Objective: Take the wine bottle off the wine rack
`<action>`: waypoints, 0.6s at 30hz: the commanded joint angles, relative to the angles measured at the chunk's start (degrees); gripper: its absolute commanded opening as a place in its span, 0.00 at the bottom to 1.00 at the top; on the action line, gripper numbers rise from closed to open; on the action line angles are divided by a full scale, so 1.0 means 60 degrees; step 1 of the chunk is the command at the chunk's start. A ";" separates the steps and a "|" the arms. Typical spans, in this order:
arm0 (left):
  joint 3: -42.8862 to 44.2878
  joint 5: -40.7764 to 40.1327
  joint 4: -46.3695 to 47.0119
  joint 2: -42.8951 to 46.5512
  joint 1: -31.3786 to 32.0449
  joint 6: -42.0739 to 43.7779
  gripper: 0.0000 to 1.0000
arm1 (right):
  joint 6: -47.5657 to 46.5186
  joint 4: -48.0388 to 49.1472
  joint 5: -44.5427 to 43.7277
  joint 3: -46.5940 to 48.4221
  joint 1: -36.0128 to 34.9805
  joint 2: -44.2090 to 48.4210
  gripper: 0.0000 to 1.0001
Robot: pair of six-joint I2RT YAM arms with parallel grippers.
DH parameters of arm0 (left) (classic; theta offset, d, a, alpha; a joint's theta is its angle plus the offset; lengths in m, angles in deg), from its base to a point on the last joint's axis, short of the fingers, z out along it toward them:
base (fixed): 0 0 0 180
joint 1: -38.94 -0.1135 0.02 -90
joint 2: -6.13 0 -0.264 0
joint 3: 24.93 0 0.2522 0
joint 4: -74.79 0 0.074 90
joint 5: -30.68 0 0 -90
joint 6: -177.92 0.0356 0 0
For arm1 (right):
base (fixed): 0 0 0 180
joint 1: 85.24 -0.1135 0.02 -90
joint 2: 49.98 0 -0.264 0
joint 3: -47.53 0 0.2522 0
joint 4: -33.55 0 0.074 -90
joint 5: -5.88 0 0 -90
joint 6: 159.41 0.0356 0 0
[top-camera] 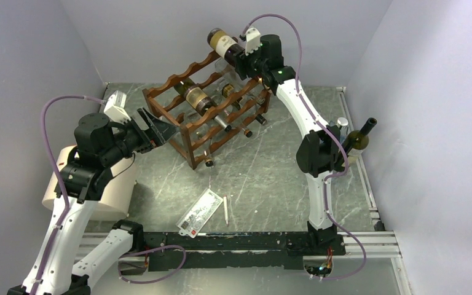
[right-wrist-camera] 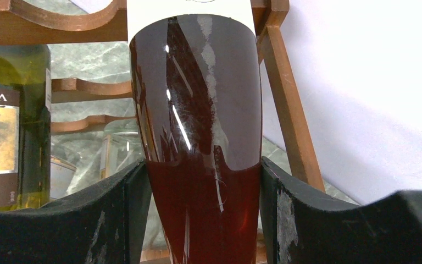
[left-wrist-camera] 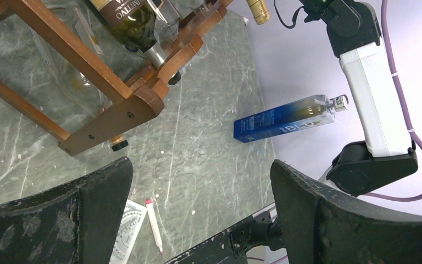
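Note:
The reddish-brown wine rack [top-camera: 206, 107] stands at the back middle of the table with several bottles lying in it. My right gripper [top-camera: 238, 56] is shut on a dark wine bottle [top-camera: 223, 43] with a pale label, held above the rack's top tier near the back wall. In the right wrist view both pads press the dark red bottle [right-wrist-camera: 198, 137] and the rack's rails [right-wrist-camera: 60, 22] show behind it. My left gripper [top-camera: 160, 128] is open and empty beside the rack's left end; in its wrist view the rack's corner post [left-wrist-camera: 115, 110] lies ahead of the spread fingers.
A green bottle [top-camera: 196, 98] lies in the rack. A dark bottle [top-camera: 359, 136] stands at the right edge by the right arm. A blue bottle [left-wrist-camera: 286, 120] stands by the wall. A card [top-camera: 200, 212] and pen [top-camera: 226, 209] lie near the front. A white roll [top-camera: 114, 193] sits left.

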 commanded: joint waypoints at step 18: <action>-0.0279 0.0296 0.0465 0.0101 -0.0033 -0.0131 0.99 | 0.0692 0.2092 0.1381 0.0434 -0.0502 0.1586 0.00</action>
